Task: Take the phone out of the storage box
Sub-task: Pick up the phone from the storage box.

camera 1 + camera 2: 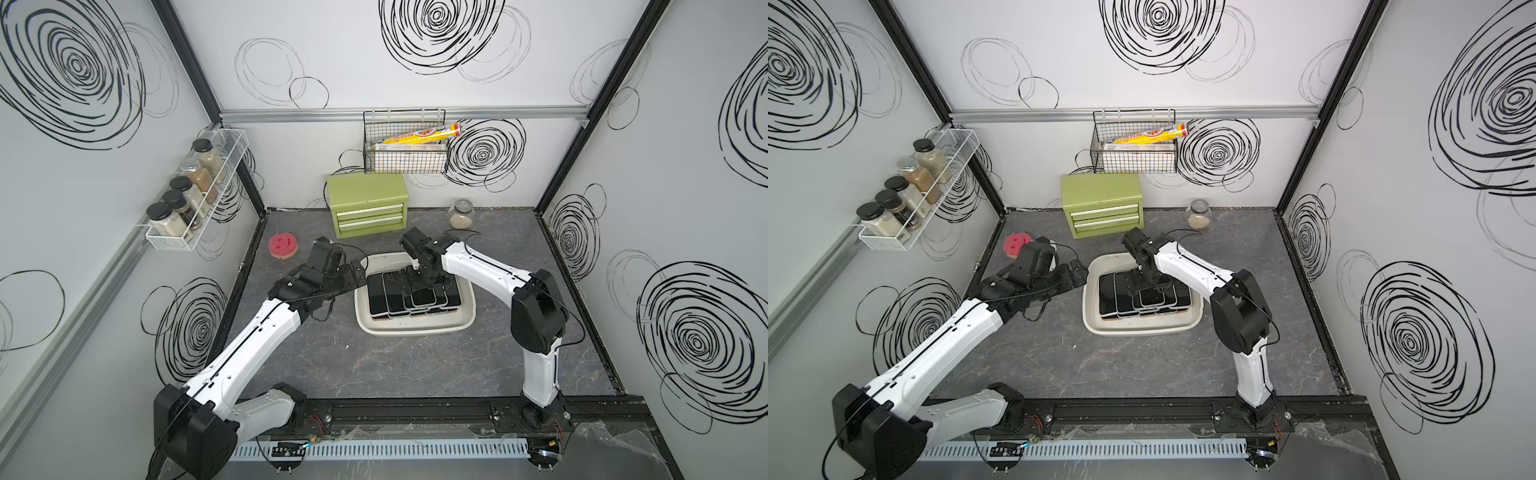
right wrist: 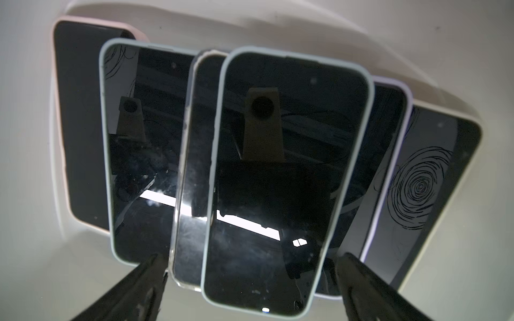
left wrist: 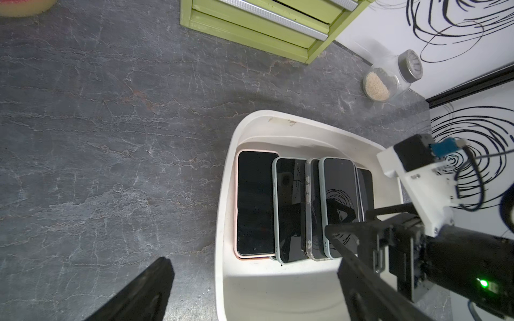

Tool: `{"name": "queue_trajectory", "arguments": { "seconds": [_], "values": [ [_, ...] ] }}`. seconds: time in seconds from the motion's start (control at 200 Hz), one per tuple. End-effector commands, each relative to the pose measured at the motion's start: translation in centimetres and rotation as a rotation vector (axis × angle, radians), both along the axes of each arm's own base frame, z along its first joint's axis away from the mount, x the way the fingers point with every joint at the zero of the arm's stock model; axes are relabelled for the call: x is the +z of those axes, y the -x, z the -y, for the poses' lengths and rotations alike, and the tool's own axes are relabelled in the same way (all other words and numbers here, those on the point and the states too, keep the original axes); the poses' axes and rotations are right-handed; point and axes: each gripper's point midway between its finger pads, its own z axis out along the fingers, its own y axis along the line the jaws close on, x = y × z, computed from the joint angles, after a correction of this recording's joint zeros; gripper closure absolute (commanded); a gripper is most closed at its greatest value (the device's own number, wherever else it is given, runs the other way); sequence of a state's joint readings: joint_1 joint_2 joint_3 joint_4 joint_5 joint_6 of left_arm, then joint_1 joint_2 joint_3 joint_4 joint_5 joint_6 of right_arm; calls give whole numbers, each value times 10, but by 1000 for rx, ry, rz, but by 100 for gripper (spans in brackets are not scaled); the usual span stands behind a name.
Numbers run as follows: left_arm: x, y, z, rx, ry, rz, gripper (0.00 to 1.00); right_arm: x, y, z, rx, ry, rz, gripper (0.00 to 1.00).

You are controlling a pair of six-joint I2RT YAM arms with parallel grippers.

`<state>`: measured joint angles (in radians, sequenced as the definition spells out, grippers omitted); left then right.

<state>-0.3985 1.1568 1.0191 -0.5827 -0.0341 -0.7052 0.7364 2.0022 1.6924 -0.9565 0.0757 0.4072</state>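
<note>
With the right gripper [image 2: 251, 258] spread open, straddles the top phone [image 2: 286, 180] piled in the storage box [image 1: 415, 329], holds the left gripper [image 1: 359, 272] open beside the box; likely pre-grasp, next needing closure on the phone's edges, then lifting.

Top views overhead; wrist views near storage box [image 3: 226, 194].

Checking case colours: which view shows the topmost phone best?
Right wrist: the topmost phone fills the frame, pale blue case plain. Left wrist: partly behind the right end effector; both top views: small, partly covered.
</note>
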Motion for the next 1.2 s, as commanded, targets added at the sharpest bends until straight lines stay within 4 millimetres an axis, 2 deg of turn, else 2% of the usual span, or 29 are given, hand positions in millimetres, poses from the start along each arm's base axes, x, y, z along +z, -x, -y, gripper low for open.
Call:
{"name": "queue_trajectory", "arguments": {
  "seconds": [0.0,0.195,0.421,0.811,1.197],
  "values": [
    [-1,-1,0,-4,-6,8,1,3,-9,1,20,41,34,0],
    [-3,-3,0,3,-8,6,1,8,-20,6,17,71,55,0],
    [-6,-6,0,11,-12,8,1,1,-32,16,7,59,38,0],
    [-11,-14,-2,32,-26,3,1,-10,-44,5,29,12,8,0],
    [-16,-13,-6,47,-32,-4,1,-25,-43,6,33,20,-18,0]
  ]
}}
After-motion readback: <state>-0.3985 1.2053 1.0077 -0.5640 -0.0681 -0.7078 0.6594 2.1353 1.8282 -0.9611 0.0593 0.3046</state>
